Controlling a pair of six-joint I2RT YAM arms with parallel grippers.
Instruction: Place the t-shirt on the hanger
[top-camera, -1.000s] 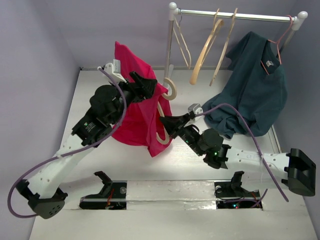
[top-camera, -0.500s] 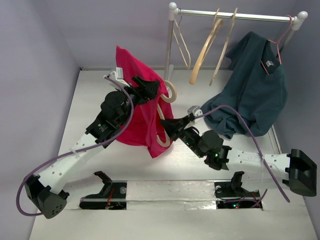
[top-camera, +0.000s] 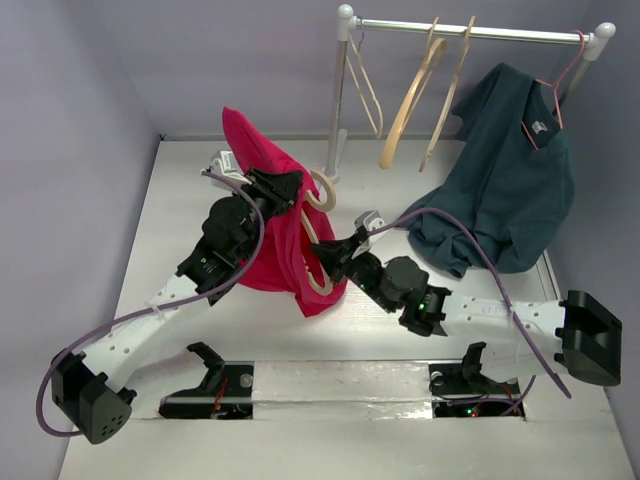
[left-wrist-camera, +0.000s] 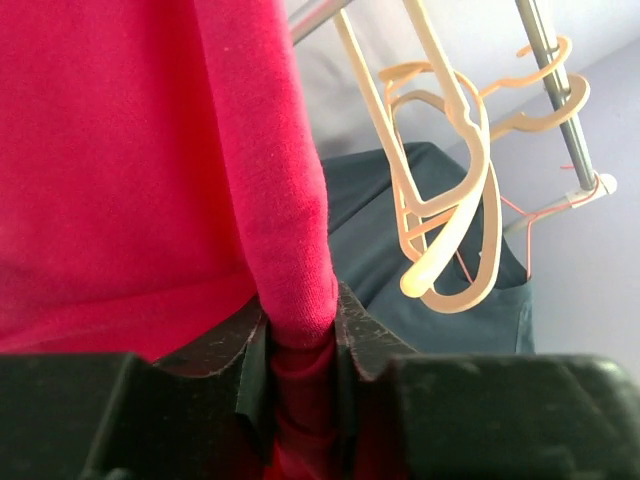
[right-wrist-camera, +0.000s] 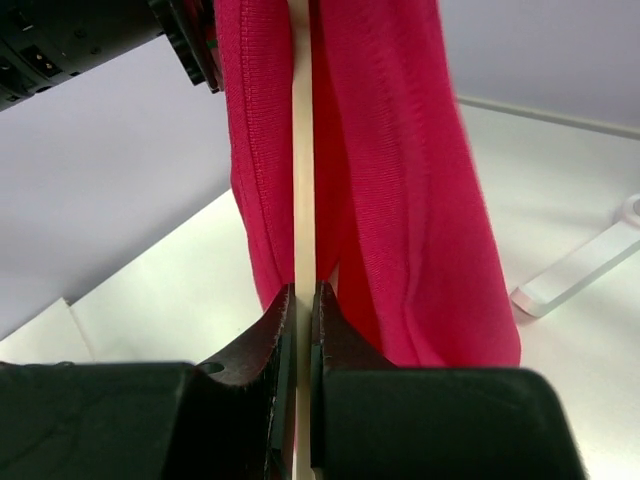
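The crimson t-shirt (top-camera: 262, 235) hangs bunched in mid-air, draped round the tan wooden hanger (top-camera: 318, 262), whose hook (top-camera: 322, 190) sticks out at the top. My left gripper (top-camera: 286, 188) is shut on a fold of the t-shirt (left-wrist-camera: 120, 180) near the hook; in the left wrist view that fold fills the space between the jaws of the left gripper (left-wrist-camera: 300, 322). My right gripper (top-camera: 328, 258) is shut on the hanger's lower arm. In the right wrist view the hanger (right-wrist-camera: 303, 180) runs edge-on up out of the right gripper (right-wrist-camera: 303, 300), with t-shirt (right-wrist-camera: 400, 180) on both sides.
A clothes rail (top-camera: 470, 32) stands at the back right on a white post (top-camera: 337, 110). It carries a thin white hanger (top-camera: 366, 85), two tan hangers (top-camera: 420, 95) and a pink hanger (top-camera: 560, 80) holding a dark teal shirt (top-camera: 510, 195). The rack's foot (right-wrist-camera: 590, 270) lies on the table.
My left gripper has gone from open to shut on a fold of the t-shirt. Both arms, the t-shirt and the hanger have moved slightly lower.
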